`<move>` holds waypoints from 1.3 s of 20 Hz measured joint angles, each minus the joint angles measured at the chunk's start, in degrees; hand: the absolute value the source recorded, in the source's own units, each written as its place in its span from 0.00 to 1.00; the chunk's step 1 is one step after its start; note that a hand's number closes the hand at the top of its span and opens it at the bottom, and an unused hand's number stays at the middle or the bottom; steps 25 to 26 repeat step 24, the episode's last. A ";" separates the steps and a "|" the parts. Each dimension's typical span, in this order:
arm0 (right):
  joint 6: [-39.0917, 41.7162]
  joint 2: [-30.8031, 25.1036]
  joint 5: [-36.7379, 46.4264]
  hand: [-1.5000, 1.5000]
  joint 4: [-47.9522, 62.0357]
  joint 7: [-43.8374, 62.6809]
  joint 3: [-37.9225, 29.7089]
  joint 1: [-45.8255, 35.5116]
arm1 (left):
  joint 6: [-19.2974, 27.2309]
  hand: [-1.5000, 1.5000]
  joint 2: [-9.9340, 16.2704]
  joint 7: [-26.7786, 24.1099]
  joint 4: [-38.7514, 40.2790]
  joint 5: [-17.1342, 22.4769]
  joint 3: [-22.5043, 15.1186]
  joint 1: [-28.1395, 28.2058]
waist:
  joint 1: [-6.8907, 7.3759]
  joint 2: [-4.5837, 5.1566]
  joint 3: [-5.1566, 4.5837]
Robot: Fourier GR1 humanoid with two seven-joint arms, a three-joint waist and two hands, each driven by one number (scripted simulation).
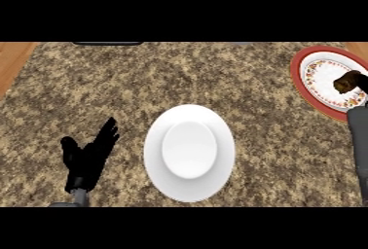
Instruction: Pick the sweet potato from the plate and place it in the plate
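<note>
Head view: the speckled brown-and-tan granite counter top point(86, 82) fills the frame, with a strip of pale wood showing at ten o'clock. Near the centre, slightly toward six o'clock, lies the plain white round ceramic plate point(189, 151), bare inside; it sits within easy reach of both arms, which suits it as the drop-off place.

At two o'clock, against the right edge, lies the red-rimmed white plate with a flowered orange band point(313, 78). Over its right half sits the brown, lumpy sweet potato point(345, 82), with the right hand point(358, 82) closed around it from the edge side; the dark fingers curl on the vegetable and hide part of it. The grey forearm runs down the right edge toward five o'clock, so the arm is stretched far out to reach this plate. Whether the sweet potato is lifted or touches the plate, I cannot tell.

At eight o'clock the left hand point(87, 158) rests with fingers spread wide and pointing up, holding nothing, well apart from the white plate; it appears parked out of the carrying path.
</note>
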 measured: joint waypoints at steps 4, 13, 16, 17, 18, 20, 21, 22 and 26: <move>1.21 5.31 -11.67 0.00 -10.20 -5.22 6.30 5.24 | -0.20 0.50 0.48 0.61 -0.41 0.43 0.75 0.53 | -0.87 -0.34 -0.12; 4.97 14.57 -26.02 0.00 -25.83 -13.54 18.13 18.98 | 0.16 0.50 -0.03 0.19 -0.04 -0.46 1.18 0.79 | -1.32 -0.57 -0.26; 5.59 16.48 -24.74 0.00 -27.19 -12.28 20.45 21.52 | -0.29 0.50 -0.14 -0.31 0.65 -0.60 1.60 0.47 | -1.31 -0.61 -0.25; 5.81 16.83 -23.90 0.00 -27.19 -11.58 21.02 21.87 | -0.23 0.50 -0.21 0.00 0.78 -0.79 1.68 0.21 | -1.29 -0.63 -0.25; 5.70 17.34 -22.84 0.00 -27.64 -10.10 22.86 22.73 | -0.39 0.50 -0.06 0.36 -0.05 -0.76 1.67 0.58 | -1.28 -0.63 -0.30; 5.89 18.10 -19.82 0.00 -28.64 -6.38 24.99 24.03 | -0.42 0.50 -0.40 0.20 0.65 -0.98 1.88 0.09 | -1.30 -0.64 -0.31; 5.74 18.35 -18.51 0.00 -29.63 -4.24 26.75 25.27 | -0.32 0.50 -0.46 0.78 0.20 -0.94 1.96 0.13 | -1.32 -0.63 -0.35; 5.50 18.55 -17.70 0.00 -30.14 -2.65 28.11 26.25 | -0.68 0.50 -0.53 0.19 0.53 -0.74 2.20 0.19 | -1.32 -0.64 -0.35; 5.53 18.85 -15.57 0.00 -31.09 -0.53 28.48 26.77 | -0.80 0.50 -0.78 -0.53 0.97 -1.07 2.36 0.18 | -1.30 -0.63 -0.31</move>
